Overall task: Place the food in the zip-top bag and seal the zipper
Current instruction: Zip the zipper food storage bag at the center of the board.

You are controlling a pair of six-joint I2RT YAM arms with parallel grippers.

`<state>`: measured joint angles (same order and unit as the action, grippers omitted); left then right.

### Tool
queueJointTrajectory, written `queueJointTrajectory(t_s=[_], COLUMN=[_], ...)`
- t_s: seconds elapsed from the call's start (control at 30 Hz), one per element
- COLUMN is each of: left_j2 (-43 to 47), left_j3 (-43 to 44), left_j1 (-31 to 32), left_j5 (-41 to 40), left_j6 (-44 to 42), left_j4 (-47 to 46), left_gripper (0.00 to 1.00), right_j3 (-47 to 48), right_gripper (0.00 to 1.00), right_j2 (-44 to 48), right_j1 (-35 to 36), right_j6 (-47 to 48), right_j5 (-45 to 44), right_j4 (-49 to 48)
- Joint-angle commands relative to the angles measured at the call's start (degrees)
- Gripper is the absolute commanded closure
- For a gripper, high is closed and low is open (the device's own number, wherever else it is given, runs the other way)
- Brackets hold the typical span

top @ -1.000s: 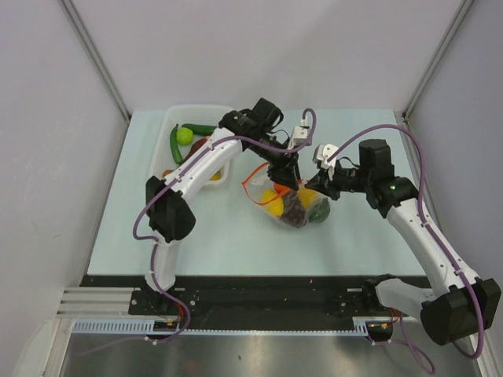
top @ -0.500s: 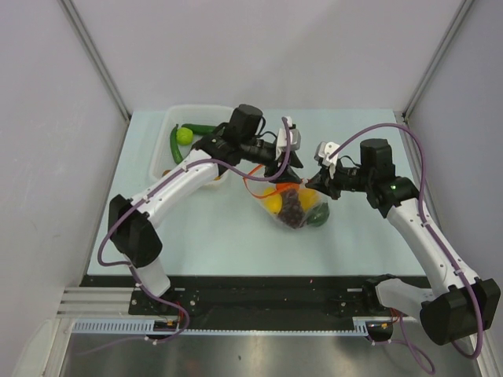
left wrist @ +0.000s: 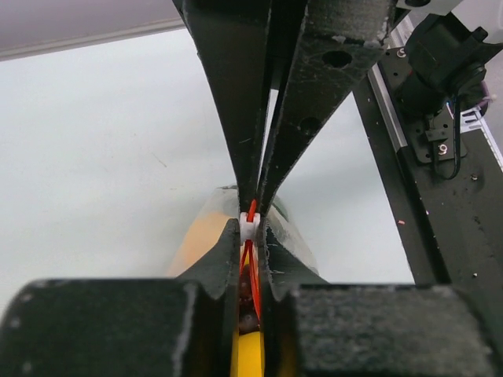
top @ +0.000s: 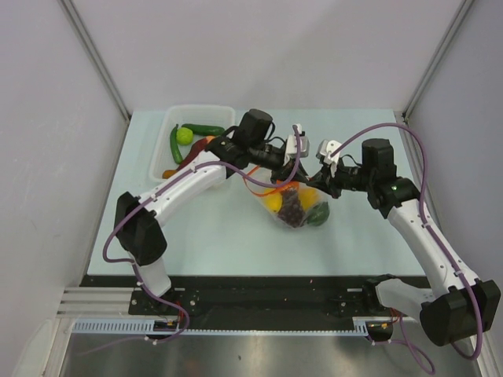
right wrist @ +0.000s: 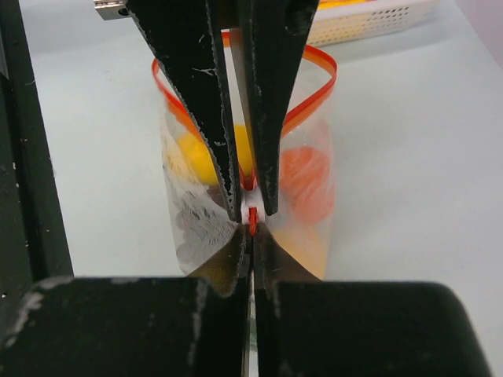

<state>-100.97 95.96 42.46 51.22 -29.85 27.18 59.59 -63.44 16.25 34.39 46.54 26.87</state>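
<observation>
Zip-top bag [top: 292, 210] stands mouth-up; left fingers [left wrist: 228, 118] and right fingers [right wrist: 196, 102] pinch its zipper [right wrist: 326, 61].

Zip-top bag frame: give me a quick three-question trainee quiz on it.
1. True or false: green food lies in the white tray.
2. In the right wrist view, the mouth of the zip-top bag is: A an open loop, B fully sealed, C out of view.
3. What do the left claw and the right claw each pinch?
Key: 1 true; 2 A; 3 the zipper.
</observation>
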Motion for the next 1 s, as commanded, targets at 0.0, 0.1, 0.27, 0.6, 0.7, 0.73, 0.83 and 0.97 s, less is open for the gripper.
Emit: queueJointTrajectory(t_s=[0.0, 0.1, 0.27, 0.6, 0.7, 0.73, 0.83, 0.97], left_j2=[-0.19, -0.72, -2.13, -2.39, -2.04, -2.13, -2.13, -2.04], left_j3=[2.12, 1.60, 2.82, 3.18, 3.18, 3.35, 3.79, 3.88], left_j1=[0.00, -1.40, -3.87, -8.26, -10.90, -11.69, -14.41, -17.75], left_j5=[0.02, -0.33, -1.82, -5.60, -6.84, -6.84, -8.06, -10.09], left_j6=[-4.60, -4.52, -4.96, -12.07, -13.04, -13.22, -15.06, -18.84], left_j4=[1.72, 2.26, 4.89, 12.89, 14.13, 14.39, 16.32, 18.70], left_gripper=[0.99, 1.00, 1.00, 1.00, 1.00, 1.00, 1.00, 1.00], right_j3=[-0.09, -0.44, -0.97, -1.76, -1.85, -1.85, -1.85, -1.85], right_gripper=[1.00, 1.00, 1.00, 1.00, 1.00, 1.00, 1.00, 1.00], right_j2=[2.62, 3.41, 4.38, 5.08, 4.99, 4.99, 5.17, 4.82], right_j1=[-0.25, -0.87, -2.71, -9.82, -12.72, -13.26, -15.19, -17.38], right_j6=[-1.43, -2.57, -4.51, -8.73, -8.90, -8.82, -8.38, -8.11], right_j5=[0.48, 0.30, 0.30, 0.12, 0.56, 0.65, 0.83, 1.18], right_j4=[-3.93, -4.72, -5.69, -8.50, -8.68, -8.85, -8.68, -8.59])
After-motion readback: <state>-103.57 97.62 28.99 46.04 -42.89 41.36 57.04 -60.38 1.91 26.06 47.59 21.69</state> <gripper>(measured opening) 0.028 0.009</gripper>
